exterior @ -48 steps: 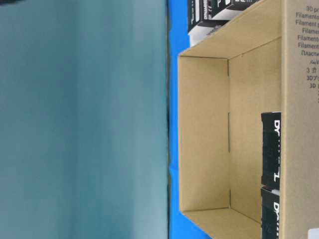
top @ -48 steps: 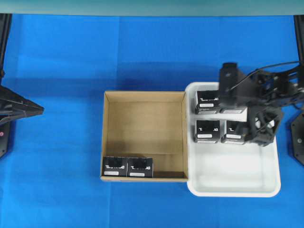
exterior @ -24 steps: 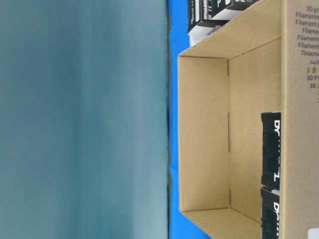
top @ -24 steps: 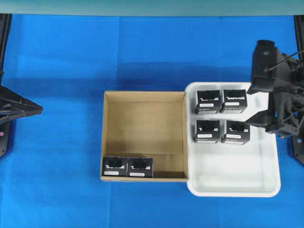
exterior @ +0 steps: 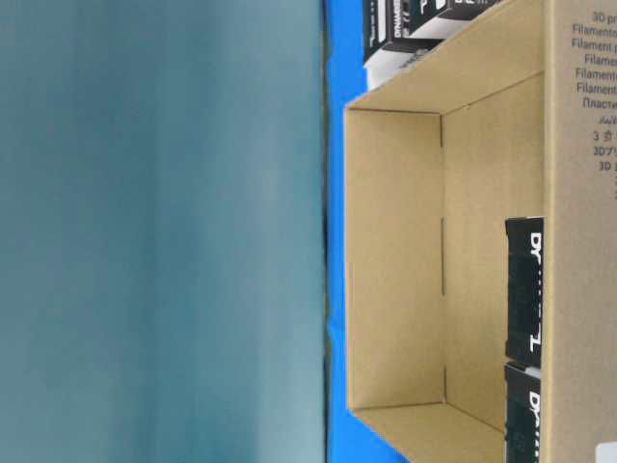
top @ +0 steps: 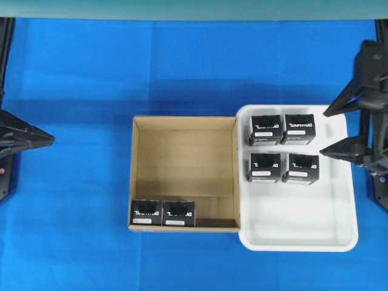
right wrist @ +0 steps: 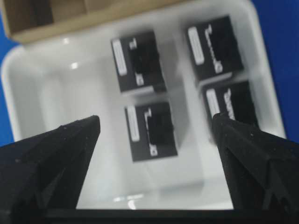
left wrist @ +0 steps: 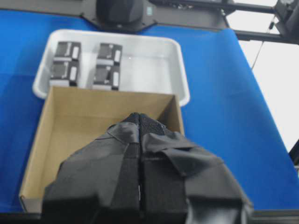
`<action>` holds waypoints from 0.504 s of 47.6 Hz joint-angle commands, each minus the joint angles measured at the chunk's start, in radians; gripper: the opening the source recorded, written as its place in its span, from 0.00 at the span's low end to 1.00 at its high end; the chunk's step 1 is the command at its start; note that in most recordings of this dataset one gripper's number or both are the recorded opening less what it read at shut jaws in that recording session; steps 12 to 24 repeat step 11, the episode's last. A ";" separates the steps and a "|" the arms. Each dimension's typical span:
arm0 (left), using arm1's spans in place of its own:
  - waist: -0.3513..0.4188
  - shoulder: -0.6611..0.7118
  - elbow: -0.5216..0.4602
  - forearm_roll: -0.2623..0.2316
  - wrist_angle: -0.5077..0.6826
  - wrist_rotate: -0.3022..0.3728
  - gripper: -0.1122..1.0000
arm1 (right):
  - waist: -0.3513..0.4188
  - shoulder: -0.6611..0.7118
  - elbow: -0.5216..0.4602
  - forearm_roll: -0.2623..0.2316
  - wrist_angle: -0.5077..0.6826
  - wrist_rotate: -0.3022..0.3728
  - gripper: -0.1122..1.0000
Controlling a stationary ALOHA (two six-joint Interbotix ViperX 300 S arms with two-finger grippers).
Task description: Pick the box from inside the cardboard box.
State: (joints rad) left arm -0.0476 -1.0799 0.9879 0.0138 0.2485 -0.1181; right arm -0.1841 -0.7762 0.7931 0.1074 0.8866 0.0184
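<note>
The cardboard box [top: 182, 157] sits mid-table. Two black boxes [top: 146, 212] [top: 178, 213] stand side by side in its front-left corner; they also show at the right of the table-level view [exterior: 523, 289]. My left gripper [top: 50, 140] is shut and empty at the far left edge, well clear of the carton. In the left wrist view its closed fingertips [left wrist: 140, 117] hide the carton's near part [left wrist: 84, 116]. My right gripper [top: 330, 130] is open and empty at the tray's right edge. In the right wrist view it [right wrist: 155, 119] is spread wide above the tray.
A white plastic tray [top: 297, 212] touches the carton's right wall and holds several identical black boxes [top: 265, 129] in its back half. These show in the right wrist view [right wrist: 152, 130] and the left wrist view [left wrist: 107, 53]. Blue cloth covers the table.
My right gripper has pulled back from over the tray's boxes to the right edge of the view, open and empty. The boxes and the left arm have not moved.
</note>
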 commanded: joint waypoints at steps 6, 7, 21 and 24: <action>0.003 0.003 -0.028 0.003 -0.005 0.002 0.04 | 0.003 -0.011 0.002 0.003 -0.018 0.018 0.97; 0.003 0.003 -0.028 0.003 -0.005 0.002 0.04 | 0.003 -0.009 0.003 0.002 -0.018 0.020 0.97; 0.003 0.003 -0.026 0.003 -0.005 0.000 0.04 | 0.006 -0.009 0.006 0.003 -0.018 0.020 0.97; 0.003 0.003 -0.026 0.003 -0.005 0.000 0.04 | 0.006 -0.009 0.006 0.003 -0.018 0.020 0.97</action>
